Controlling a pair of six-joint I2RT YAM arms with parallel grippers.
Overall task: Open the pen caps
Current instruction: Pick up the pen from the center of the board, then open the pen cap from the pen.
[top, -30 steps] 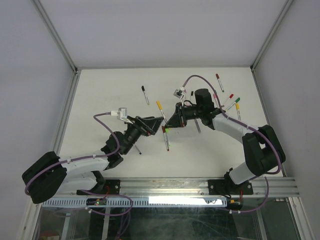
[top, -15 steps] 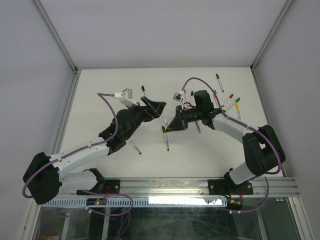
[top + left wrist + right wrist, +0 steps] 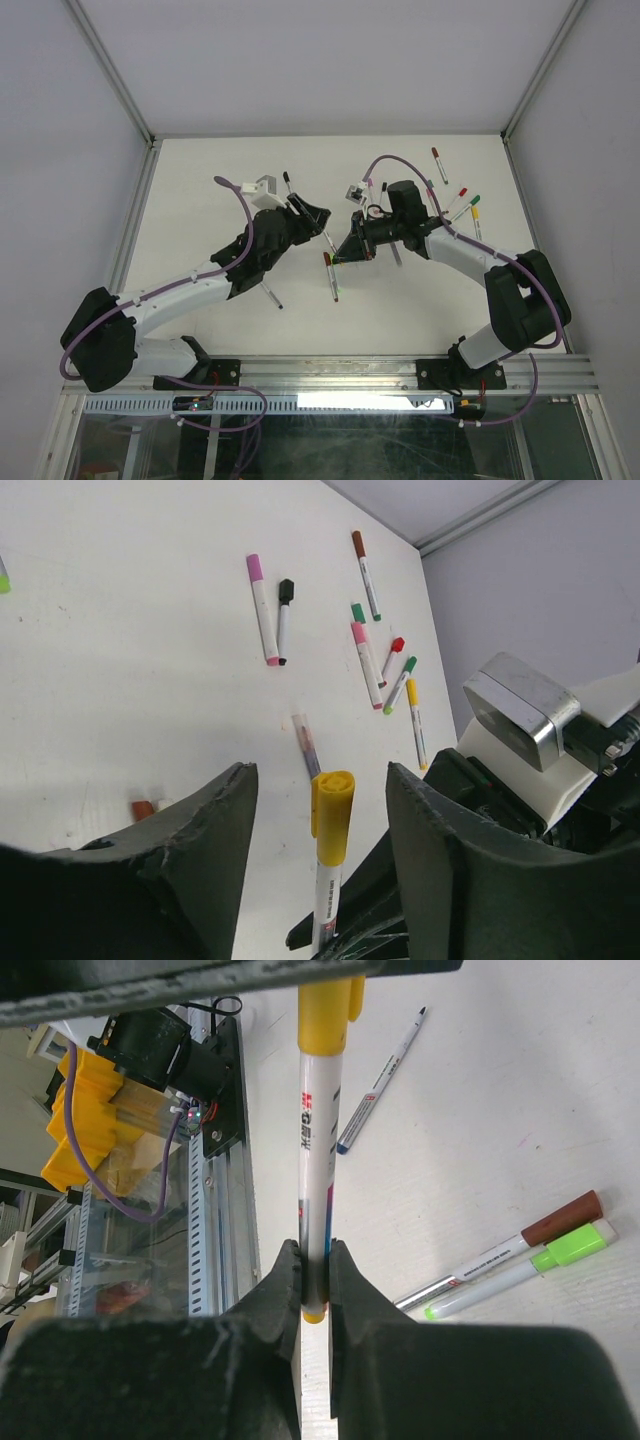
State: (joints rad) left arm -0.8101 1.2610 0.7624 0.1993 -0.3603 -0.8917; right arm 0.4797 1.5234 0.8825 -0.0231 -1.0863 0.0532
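above the tabletop's [image 3: 200,180] middle, right gripper [image 3: 315,1260] pinches the white pen [image 3: 318,1160] while left gripper [image 3: 318,220] stands spread either side of its yellow cap [image 3: 331,805].

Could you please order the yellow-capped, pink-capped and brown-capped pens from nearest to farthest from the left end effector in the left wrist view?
1. The yellow-capped pen, right between the fingers of the left end effector.
2. The pink-capped pen, on the table ahead, leftward.
3. The brown-capped pen, farthest back, near the table's edge.
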